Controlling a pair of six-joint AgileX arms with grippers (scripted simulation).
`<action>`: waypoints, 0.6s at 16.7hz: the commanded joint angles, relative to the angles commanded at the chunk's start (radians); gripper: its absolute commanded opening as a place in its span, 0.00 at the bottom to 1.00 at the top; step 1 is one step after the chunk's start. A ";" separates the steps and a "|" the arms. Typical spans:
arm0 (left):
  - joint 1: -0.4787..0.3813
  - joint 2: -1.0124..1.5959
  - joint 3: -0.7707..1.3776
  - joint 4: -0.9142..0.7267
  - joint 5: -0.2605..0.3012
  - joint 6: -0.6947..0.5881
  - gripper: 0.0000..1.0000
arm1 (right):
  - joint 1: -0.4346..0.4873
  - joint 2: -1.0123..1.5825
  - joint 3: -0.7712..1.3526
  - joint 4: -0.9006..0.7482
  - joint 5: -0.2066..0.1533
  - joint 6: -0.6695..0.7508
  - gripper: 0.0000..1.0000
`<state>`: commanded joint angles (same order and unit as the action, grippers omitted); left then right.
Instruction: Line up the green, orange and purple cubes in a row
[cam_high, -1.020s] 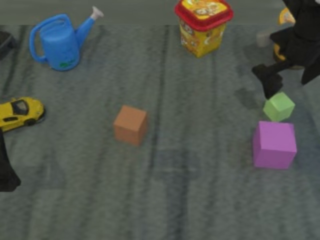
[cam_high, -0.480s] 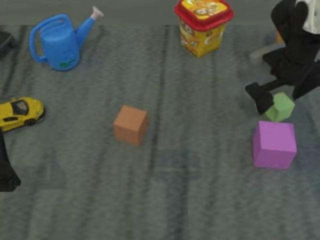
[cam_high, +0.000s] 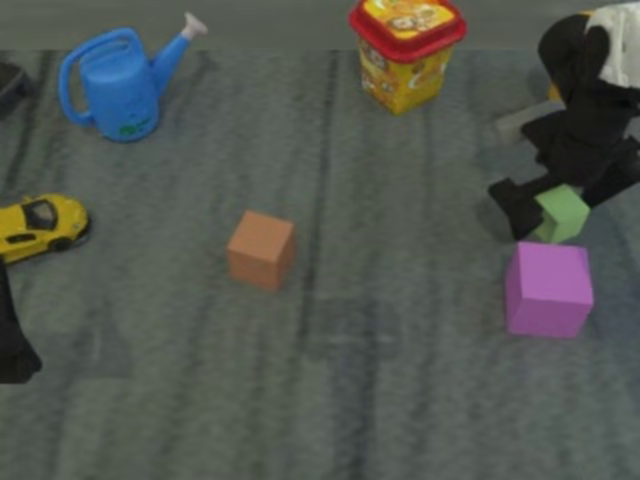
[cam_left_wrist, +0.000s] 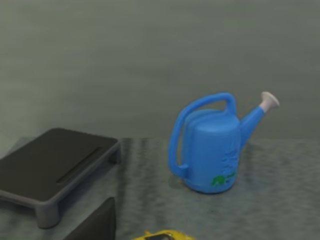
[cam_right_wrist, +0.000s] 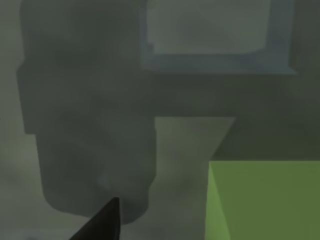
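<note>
Right tool (cam_high: 563, 205) straddles the green cube (cam_high: 562, 213), fingers spread apart, beside the purple cube (cam_high: 548, 288); the left tool's state is unseen.

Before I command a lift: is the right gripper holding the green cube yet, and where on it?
Not visibly. The right gripper is down around the green cube, one finger on either side, but no closed grip shows. The left gripper is parked, holding nothing.

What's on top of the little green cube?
The right end effector hangs right over the green cube, with dark fingers on either side. The arm covers part of the cube, so whether anything touches its top is hidden.
</note>
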<state>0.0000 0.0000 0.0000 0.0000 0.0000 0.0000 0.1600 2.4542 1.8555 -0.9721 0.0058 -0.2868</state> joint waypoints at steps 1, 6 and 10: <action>0.000 0.000 0.000 0.000 0.000 0.000 1.00 | 0.000 0.000 0.000 0.000 0.000 0.000 0.85; 0.000 0.000 0.000 0.000 0.000 0.000 1.00 | 0.000 0.000 0.000 0.000 0.000 0.000 0.47; 0.000 0.000 0.000 0.000 0.000 0.000 1.00 | 0.000 0.000 0.000 0.000 0.000 0.000 0.17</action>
<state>0.0000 0.0000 0.0000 0.0000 0.0000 0.0000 0.1600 2.4542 1.8555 -0.9721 0.0058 -0.2868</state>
